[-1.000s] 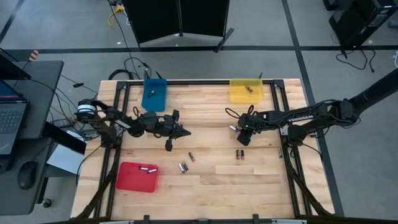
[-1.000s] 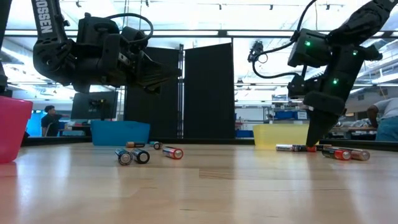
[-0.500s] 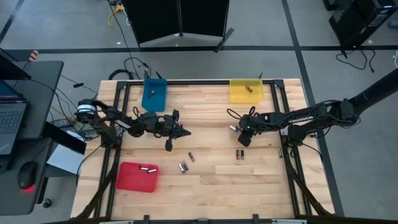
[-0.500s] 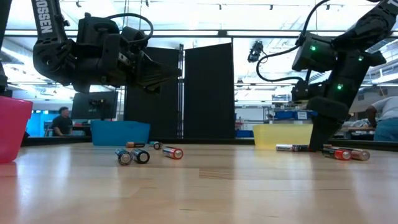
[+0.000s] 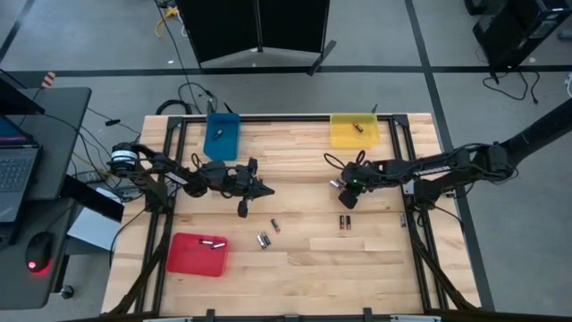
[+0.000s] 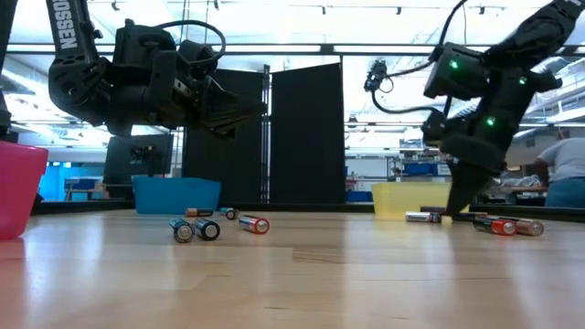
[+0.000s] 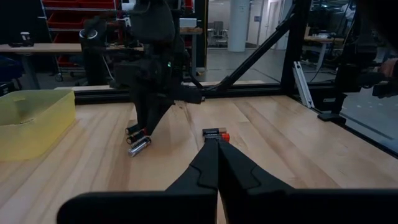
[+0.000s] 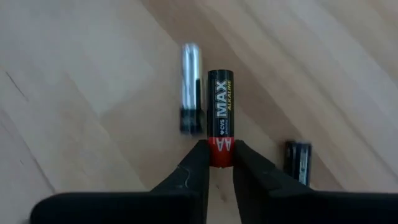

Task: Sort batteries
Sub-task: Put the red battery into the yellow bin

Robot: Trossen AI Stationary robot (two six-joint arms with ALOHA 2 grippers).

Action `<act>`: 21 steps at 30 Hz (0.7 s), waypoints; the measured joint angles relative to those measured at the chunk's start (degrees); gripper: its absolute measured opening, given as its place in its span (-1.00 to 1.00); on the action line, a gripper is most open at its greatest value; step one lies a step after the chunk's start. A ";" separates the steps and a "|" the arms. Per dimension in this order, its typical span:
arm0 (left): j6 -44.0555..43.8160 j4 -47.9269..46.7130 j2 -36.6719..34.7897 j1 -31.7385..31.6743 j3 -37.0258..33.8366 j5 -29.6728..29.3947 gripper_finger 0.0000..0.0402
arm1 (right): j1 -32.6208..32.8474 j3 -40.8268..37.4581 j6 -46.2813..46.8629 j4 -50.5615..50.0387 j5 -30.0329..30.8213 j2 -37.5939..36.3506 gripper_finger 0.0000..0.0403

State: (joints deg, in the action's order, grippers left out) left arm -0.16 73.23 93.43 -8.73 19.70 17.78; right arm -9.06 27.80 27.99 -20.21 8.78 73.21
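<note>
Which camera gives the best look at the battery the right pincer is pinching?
The right wrist view: the black-and-red AA battery fills the middle, its red end between the right pincer fingers. The high view shows only the arm over it; the low and left wrist views show the pincer from afar.

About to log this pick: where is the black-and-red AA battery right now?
The AA battery is pinched at its red end in the right gripper, right of table centre in the high view, below the yellow tray, with a silver battery beside it.
</note>
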 joint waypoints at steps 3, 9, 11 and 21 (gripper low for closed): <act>0.02 0.00 0.00 -0.02 0.00 0.01 -0.97 | 0.36 1.92 0.52 -1.83 1.26 0.00 -0.72; 0.08 0.04 0.00 0.00 0.00 0.00 -0.97 | 0.03 7.39 -0.79 -5.29 5.01 0.00 -0.72; 0.10 0.04 0.00 -0.01 0.00 0.00 -0.97 | -0.71 9.74 -2.12 -6.39 5.71 -0.02 -0.72; 0.15 0.07 0.00 0.00 0.00 -0.35 -0.97 | -11.33 18.82 -9.07 -11.27 12.61 -0.04 -0.72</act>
State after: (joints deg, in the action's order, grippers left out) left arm -0.01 73.30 93.43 -8.73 19.70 17.43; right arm -20.39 46.63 18.92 -31.49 21.39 73.17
